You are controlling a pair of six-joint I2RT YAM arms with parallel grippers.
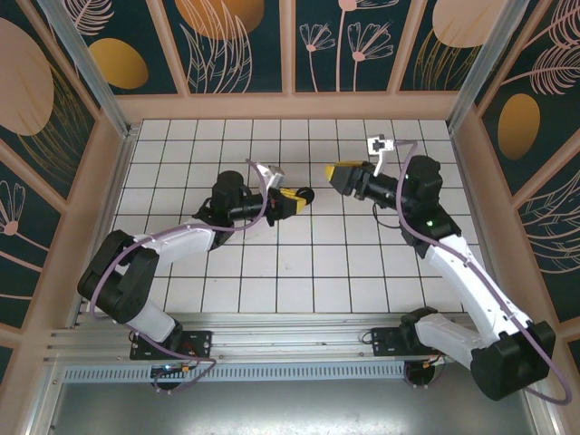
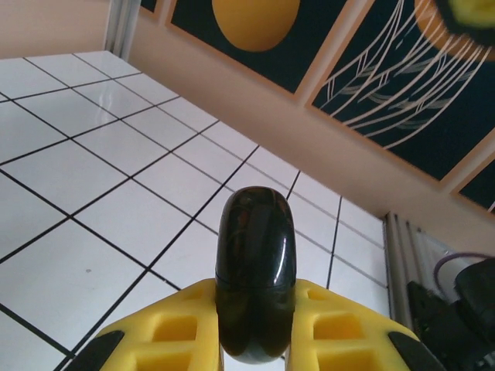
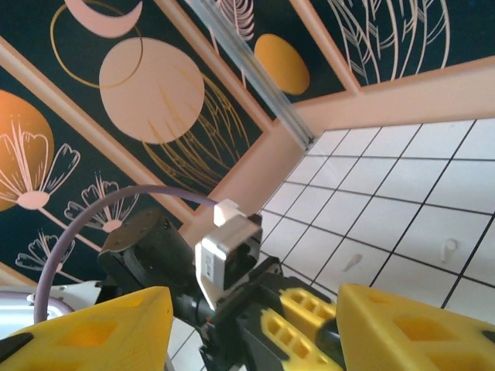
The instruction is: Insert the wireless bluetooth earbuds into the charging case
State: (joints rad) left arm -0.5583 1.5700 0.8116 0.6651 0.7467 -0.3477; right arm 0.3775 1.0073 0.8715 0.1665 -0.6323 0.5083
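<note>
Earbuds (image 3: 448, 249), seemingly the two pale specks on the tabletop (image 3: 402, 197), looked light, slick and tiny, best pinched across the body, while my left fingers (image 1: 292, 200) clamped the black case (image 2: 255, 286) and right fingers (image 1: 342, 174) gaped empty.

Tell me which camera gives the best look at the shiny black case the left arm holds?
The left wrist camera: the black case sits large and sharp, centre frame, clamped in the left gripper. The top camera shows it as a small dark blob at that gripper's tip.
</note>
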